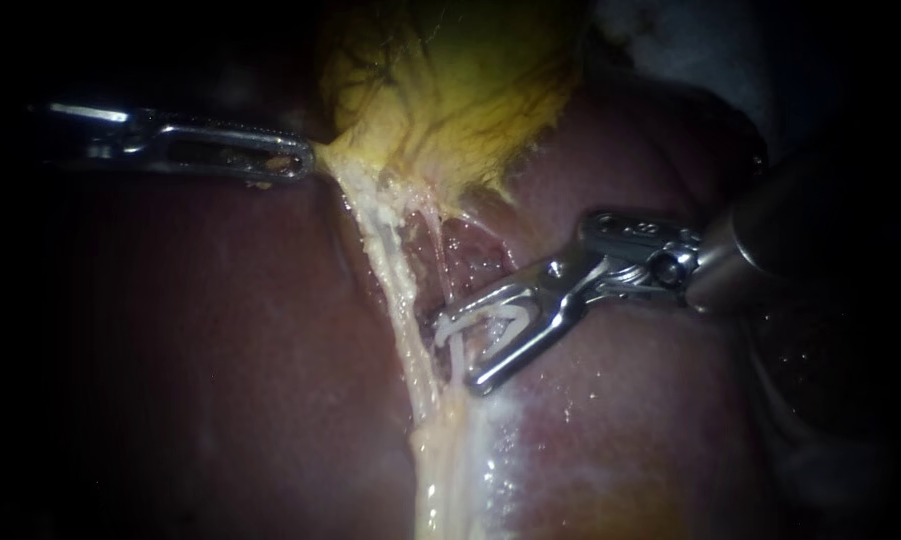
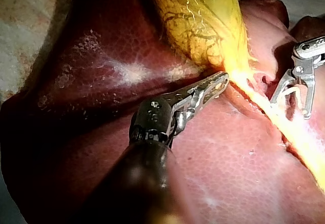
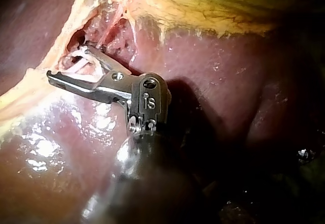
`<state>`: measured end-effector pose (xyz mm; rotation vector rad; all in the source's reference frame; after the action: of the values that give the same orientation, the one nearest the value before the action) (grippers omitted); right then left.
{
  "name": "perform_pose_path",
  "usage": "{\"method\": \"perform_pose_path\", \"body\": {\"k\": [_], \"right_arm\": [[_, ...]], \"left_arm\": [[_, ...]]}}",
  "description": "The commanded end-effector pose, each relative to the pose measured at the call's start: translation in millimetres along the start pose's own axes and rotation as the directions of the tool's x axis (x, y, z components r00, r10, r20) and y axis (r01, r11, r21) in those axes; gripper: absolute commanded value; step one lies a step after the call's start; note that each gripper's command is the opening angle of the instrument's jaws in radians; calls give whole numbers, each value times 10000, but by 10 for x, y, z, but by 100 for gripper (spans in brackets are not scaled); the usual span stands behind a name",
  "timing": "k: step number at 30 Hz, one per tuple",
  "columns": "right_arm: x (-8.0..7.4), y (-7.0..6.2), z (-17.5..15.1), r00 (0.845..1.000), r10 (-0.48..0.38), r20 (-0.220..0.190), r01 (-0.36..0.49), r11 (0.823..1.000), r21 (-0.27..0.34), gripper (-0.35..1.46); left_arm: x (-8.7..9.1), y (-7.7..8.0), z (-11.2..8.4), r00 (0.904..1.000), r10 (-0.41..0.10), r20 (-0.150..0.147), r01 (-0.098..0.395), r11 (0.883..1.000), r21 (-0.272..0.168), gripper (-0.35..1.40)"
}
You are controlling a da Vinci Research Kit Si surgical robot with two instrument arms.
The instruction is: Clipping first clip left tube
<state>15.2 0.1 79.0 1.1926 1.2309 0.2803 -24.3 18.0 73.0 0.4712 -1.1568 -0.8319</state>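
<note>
The yellow gallbladder [image 1: 450, 80] lies on the dark red liver [image 1: 220, 350]. My left instrument [image 1: 305, 162] comes in from the left, and its jaws are shut on the gallbladder's lower edge, holding it taut. A thick pale strand [image 1: 390, 270] runs down from that edge, with a thin pinkish tube [image 1: 436, 255] just right of it. My right instrument [image 1: 458, 352] holds an open white clip [image 1: 490, 318] between its wide jaws. The clip's legs reach around the thin tube. In the right wrist view the clip [image 3: 76, 66] sits at the dissected pocket, in the jaws of that instrument [image 3: 66, 62].
Liver [image 2: 228, 163] lies to the left and right of the working spot. In the left wrist view the left instrument [image 2: 221, 82] sits at the gallbladder [image 2: 198, 21] edge, with the right instrument [image 2: 290, 108] beyond it. Pale fatty tissue [image 1: 450, 470] trails below the clip.
</note>
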Motion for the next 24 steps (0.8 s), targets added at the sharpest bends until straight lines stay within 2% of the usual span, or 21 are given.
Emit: {"method": "perform_pose_path", "body": {"k": [1,6,15,24], "right_arm": [[2,0,1,10000,20,-9,-20,10000,7,60],[3,-1,2,10000,30,90,-31,9999,123,60],[18,-16,0,9997,138,-193,-130,9990,438,60],[52,-41,-15,9994,-4,-351,22,9986,530,60]], "left_arm": [[0,0,0,10000,-1,-1,1,10000,-2,-35],[0,0,0,10000,-1,-1,1,10000,-2,-35],[0,0,0,10000,-1,-1,1,10000,-2,-35],[0,0,0,10000,0,-2,0,10000,0,-35]]}}
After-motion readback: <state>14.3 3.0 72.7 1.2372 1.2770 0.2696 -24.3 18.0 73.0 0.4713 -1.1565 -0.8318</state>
